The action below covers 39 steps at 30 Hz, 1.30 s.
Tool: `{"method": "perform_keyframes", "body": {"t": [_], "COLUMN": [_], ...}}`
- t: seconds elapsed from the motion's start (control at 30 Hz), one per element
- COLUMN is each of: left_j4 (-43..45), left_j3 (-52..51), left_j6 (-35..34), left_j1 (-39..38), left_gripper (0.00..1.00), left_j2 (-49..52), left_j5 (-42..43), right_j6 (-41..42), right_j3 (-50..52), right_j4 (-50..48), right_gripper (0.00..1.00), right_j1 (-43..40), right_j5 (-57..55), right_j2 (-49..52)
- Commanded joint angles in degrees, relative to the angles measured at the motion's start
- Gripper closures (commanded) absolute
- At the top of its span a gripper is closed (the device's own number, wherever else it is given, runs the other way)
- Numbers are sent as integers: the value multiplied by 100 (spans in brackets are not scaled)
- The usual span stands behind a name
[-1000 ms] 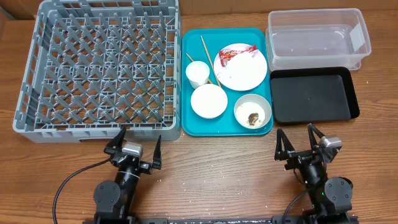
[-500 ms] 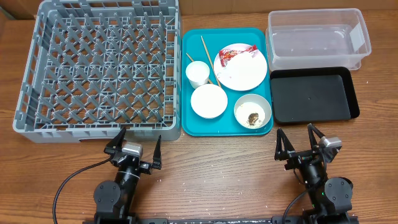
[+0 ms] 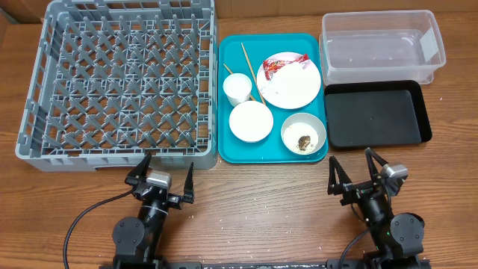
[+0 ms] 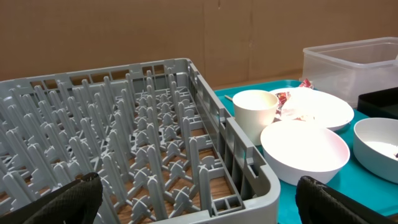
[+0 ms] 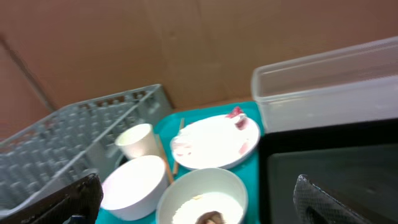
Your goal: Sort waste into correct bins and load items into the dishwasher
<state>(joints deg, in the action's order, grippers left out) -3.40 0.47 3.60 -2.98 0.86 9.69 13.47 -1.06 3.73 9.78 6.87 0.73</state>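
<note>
On the teal tray [image 3: 231,149] lie a white plate [image 3: 291,84] with a red-and-white wrapper [image 3: 276,66] and a white napkin, a small white cup [image 3: 237,88], an empty white bowl [image 3: 250,121], a second bowl [image 3: 303,132] with rice and a brown lump [image 3: 304,142], and chopsticks [image 3: 246,60]. The grey dish rack [image 3: 119,82] stands at the left. The clear tub [image 3: 381,46] and the black tray [image 3: 377,116] are at the right. My left gripper [image 3: 161,178] is open in front of the rack. My right gripper [image 3: 357,173] is open, in front of the black tray.
The right wrist view shows the lump bowl [image 5: 202,199] between the fingers, the plate [image 5: 214,142] and the tub [image 5: 329,81] behind. The left wrist view shows the rack's near corner [image 4: 249,180] and the empty bowl [image 4: 303,152]. Cardboard walls stand behind the table.
My right gripper has shifted slightly to the left. The left arm and all objects have not moved.
</note>
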Motion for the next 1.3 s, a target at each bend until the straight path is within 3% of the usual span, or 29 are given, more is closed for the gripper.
{"method": "perform_keyframes", "body": {"t": [0.0,0.3,0.57,0.87,1.2,1.27], "left_j4": [0,0,0,0,0,0], "left_j3": [-20,-20,-20,-20,-20,-20], "left_j6": [114,114,114,114,114,114], "left_j1": [35,35,35,35,35,35], "left_gripper": [0,0,0,0,0,0], "left_j2": [-50,-50,-50,-50,-50,-50], "left_j5": [42,42,42,42,42,42], "right_j6": [-4,-46,-48,-501,-535,-922], "right_j3": [20,-831,-2129,-4701,-8585,-9344], "right_j4": [-109,-35,208,1810,4562,5036], "right_gripper": [0,0,0,0,0,0], "right_j1": [-15,-15,-15,-13,24,111], "right_j5": [472,485,846,1443,1727,1725], "right_j2": [-57,63,1375,3952,7543,8317]}}
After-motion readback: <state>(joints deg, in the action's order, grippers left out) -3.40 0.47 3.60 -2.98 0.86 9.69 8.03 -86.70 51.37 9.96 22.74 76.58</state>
